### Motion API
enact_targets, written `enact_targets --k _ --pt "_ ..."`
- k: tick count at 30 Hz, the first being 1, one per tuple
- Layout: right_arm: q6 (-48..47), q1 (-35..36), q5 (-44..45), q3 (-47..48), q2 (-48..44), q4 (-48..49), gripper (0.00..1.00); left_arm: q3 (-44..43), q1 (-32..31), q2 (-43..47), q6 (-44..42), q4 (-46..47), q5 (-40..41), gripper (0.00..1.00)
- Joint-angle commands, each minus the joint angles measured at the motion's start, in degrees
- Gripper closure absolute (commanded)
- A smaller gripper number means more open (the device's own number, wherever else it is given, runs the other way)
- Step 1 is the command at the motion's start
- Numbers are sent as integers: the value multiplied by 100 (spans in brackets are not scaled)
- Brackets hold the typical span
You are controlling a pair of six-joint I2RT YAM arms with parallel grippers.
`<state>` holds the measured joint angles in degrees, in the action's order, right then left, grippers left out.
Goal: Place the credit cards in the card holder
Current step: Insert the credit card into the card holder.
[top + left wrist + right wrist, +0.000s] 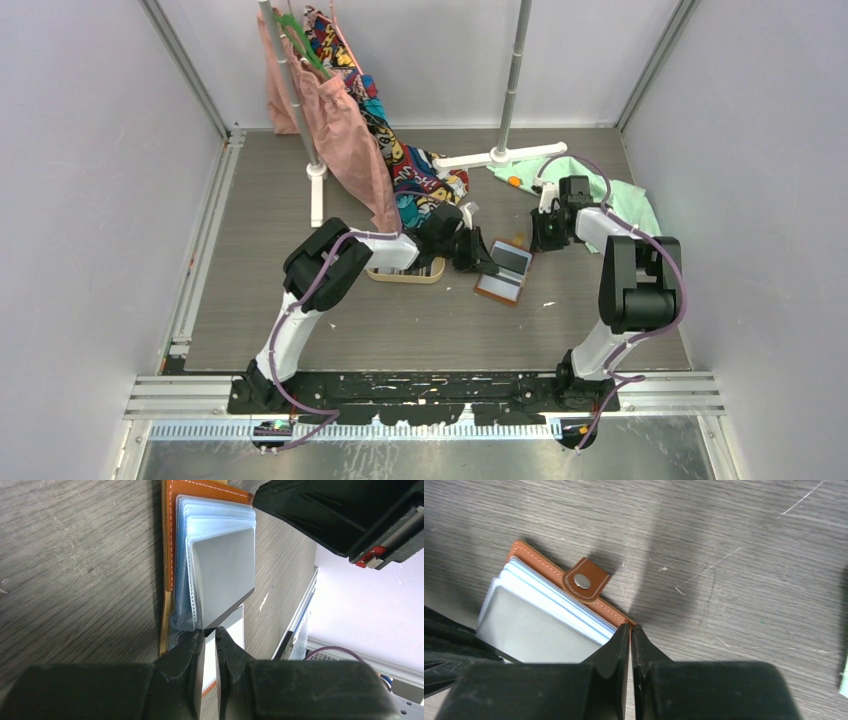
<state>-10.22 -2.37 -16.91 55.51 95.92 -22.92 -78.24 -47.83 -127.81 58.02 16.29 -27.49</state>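
The tan-brown card holder (503, 272) lies open on the table, its clear sleeves up. My left gripper (478, 255) is at its left side, shut on the corner of a grey credit card (222, 575) that lies tilted over the sleeves. The leather cover (172, 530) shows along the sleeves' left edge. My right gripper (545, 235) is at the holder's far right side. Its jaws are shut on the leather edge (616, 615) just past the snap tab (584, 580). The grey card (539, 635) shows there too. Other cards are hidden.
An oval wooden tray (405, 270) sits under my left arm. A clothes rack with pink and patterned garments (350, 120) stands at the back left, a white pole base (500, 155) and a green cloth (620, 200) at the back right. A small white scrap (548, 304) lies near the holder.
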Motion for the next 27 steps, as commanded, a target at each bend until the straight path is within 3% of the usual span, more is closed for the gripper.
enact_targets --k 1,14,22,27 --pt "-369 72 348 352 177 -315 89 -210 20 -58 -348 -618 15 85" --pt "-1576 485 -100 546 164 -1556 92 -753 28 -251 -827 -1400 340 84" --pt "-1300 437 729 474 -473 -1231 88 -805 37 -121 -1118 -1611 391 82" --pt "-1303 316 218 290 -1203 -1172 84 -649 31 152 -1420 -1715 357 78"
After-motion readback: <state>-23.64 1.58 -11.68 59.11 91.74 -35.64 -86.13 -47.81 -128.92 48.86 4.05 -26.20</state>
